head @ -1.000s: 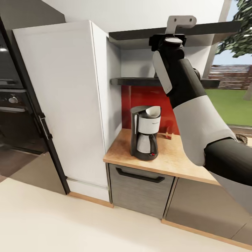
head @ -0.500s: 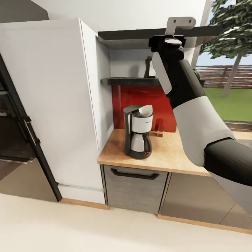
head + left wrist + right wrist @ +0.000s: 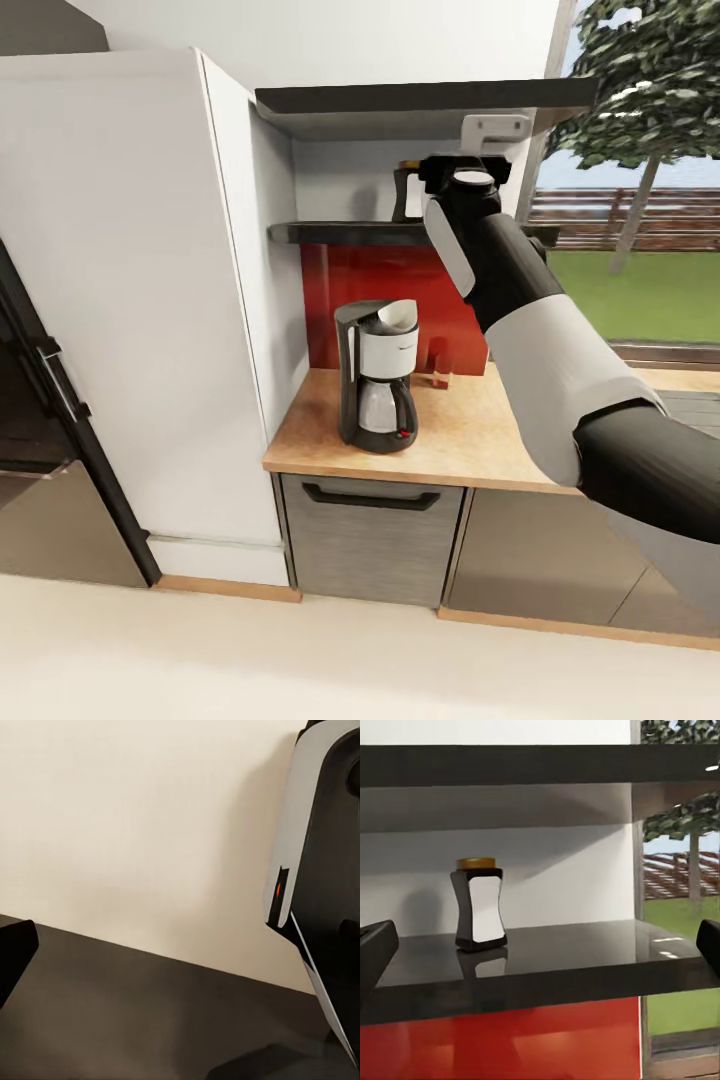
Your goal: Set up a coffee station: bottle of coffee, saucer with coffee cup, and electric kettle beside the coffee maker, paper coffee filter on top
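Observation:
The coffee maker (image 3: 378,388) stands on the kitchen countertop (image 3: 480,440) with a white paper coffee filter (image 3: 397,317) in its top. The bottle of coffee (image 3: 478,906), amber lid and white label, stands upright on the dark kitchen shelf (image 3: 585,956); in the head view the bottle of coffee (image 3: 406,192) is partly behind my raised right wrist (image 3: 470,182). My right gripper (image 3: 540,949) is open, level with the shelf gap and well short of the bottle. My left gripper (image 3: 180,945) hangs low over the floor, open and empty. Saucer, coffee cup and electric kettle are out of view.
A tall white cabinet (image 3: 140,300) flanks the counter's left end, with a dark oven front (image 3: 30,430) beyond it. A second shelf (image 3: 420,97) runs above the first. A small brownish item (image 3: 440,375) stands by the red backsplash (image 3: 340,300). Grey drawer fronts (image 3: 370,540) sit below.
The camera has swung, so the whole scene sits further left and the bottle has come into sight. My right arm has dropped from the upper shelf's level to the gap between the shelves.

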Robot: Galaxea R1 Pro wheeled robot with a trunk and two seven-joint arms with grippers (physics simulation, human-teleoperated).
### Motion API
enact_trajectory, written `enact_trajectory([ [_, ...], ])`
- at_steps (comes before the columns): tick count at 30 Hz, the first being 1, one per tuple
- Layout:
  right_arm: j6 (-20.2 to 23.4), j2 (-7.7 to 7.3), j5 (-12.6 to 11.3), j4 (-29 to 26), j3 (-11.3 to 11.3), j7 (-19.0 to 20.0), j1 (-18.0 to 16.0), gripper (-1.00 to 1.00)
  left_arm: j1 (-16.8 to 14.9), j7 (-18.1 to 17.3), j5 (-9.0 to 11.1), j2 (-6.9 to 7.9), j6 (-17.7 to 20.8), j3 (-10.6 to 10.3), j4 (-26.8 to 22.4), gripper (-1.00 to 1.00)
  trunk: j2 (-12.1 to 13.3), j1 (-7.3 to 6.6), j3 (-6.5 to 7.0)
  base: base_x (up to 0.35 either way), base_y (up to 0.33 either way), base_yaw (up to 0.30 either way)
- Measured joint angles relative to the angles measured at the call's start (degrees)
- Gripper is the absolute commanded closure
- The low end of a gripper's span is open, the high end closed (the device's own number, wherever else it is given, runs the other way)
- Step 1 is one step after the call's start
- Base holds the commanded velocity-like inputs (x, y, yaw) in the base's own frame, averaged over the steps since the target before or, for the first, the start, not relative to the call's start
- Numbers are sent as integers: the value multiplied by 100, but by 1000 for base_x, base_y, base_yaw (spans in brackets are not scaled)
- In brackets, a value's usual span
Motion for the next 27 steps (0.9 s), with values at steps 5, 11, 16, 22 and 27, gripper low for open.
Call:
enact_trajectory([
  [5, -181, 0, -4, 49, 6, 3, 4, -100, 4, 0, -1, -16, 6, -6, 29, -100, 0, 0, 0, 0, 0, 0],
  [11, -193, 0, -6, 76, 7, 5, 4, -100, 5, -1, -7, -29, 6, -8, 259, -100, 0, 0, 0, 19, 0, 0],
  [16, -194, 0, -11, 51, 1, 3, 4, -100, 9, -1, -7, -13, 8, -9, 412, -100, -1, -2, 0, 198, 23, 0],
  [22, -196, 0, -8, 22, -9, 2, 5, -100, 9, -6, -3, -21, 8, -12, 429, -100, -1, -3, 0, 277, 118, 0],
  [27, -197, 0, -13, 16, 3, -4, 5, -100, 9, -6, 0, -43, 12, -24, 424, -100, 0, -2, 0, 218, 188, 0],
])
